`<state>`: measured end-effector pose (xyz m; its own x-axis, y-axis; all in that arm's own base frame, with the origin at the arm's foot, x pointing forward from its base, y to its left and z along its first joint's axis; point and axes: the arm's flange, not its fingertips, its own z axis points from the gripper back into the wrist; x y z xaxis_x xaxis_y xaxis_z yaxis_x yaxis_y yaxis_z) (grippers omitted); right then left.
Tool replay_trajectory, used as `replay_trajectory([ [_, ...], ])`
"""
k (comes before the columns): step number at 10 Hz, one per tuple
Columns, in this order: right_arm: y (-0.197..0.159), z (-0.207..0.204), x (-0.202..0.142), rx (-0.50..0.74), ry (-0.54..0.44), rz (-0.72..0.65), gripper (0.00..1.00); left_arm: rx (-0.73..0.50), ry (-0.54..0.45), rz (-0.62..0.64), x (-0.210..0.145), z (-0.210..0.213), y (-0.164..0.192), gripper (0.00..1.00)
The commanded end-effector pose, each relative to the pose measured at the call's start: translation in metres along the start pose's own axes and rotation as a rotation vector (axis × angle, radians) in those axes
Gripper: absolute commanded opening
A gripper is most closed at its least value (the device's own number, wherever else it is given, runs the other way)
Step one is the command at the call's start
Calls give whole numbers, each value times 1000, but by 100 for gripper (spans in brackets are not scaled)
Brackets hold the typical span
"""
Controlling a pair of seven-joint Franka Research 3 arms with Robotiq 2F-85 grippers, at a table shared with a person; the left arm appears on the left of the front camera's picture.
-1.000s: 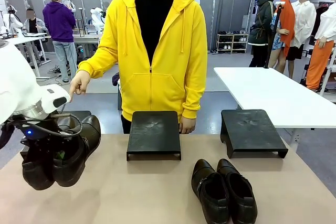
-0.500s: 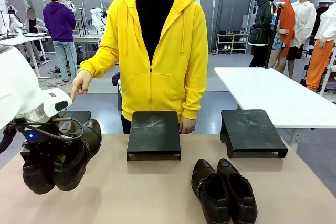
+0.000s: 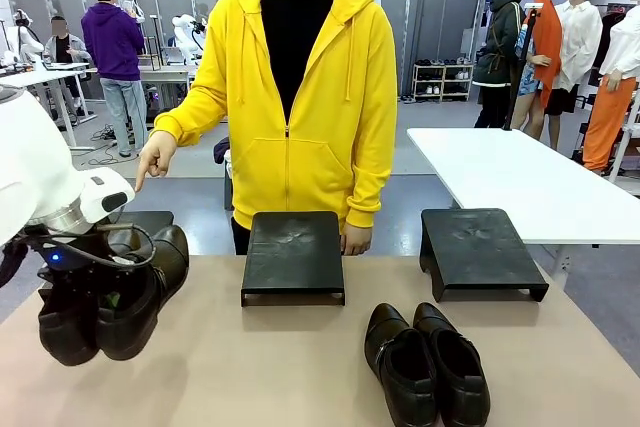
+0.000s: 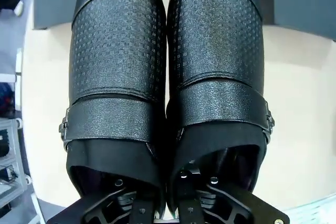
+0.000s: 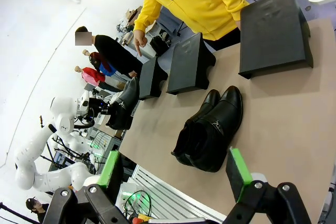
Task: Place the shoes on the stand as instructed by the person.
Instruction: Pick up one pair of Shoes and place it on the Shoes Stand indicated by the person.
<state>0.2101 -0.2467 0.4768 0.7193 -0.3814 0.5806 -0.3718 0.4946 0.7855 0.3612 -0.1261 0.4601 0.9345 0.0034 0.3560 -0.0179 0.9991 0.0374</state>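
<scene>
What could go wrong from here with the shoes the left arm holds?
1. The left jaws pinch the held pair only by the inner collars; one shoe could slip free.
2. The person's hand points down near the left stand; lowering the pair there might bump it.
3. That stand is partly hidden behind the shoes in the front view, so they may land overhanging its edge.

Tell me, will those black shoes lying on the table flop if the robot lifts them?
Probably not: the resting pair stands up empty, so it looks stiff. Its shiny leather may be slippery. The lifted pair hangs without sagging.
</scene>
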Motion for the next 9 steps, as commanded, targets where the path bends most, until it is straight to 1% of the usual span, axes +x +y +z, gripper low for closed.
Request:
replay_trajectory([
  [1, 0, 1, 0, 6, -7, 13, 100, 59, -110, -15, 33, 6, 22, 8],
  [3, 0, 1, 0, 6, -7, 13, 100, 33, -182, -37, 62, 5, 47, 8],
  [4, 0, 1, 0, 6, -7, 13, 100, 24, -199, -54, 76, 1, 57, 8],
  [5, 0, 1, 0, 6, -7, 13, 100, 42, -222, -82, 89, -7, 68, 8],
  [7, 0, 1, 0, 6, -7, 13, 100, 34, -254, -126, 115, -23, 85, 8],
  [8, 0, 1, 0, 6, -7, 13, 100, 41, -256, -137, 125, -30, 93, 8],
  [9, 0, 1, 0, 6, -7, 13, 100, 22, -251, -140, 133, -37, 100, 8],
])
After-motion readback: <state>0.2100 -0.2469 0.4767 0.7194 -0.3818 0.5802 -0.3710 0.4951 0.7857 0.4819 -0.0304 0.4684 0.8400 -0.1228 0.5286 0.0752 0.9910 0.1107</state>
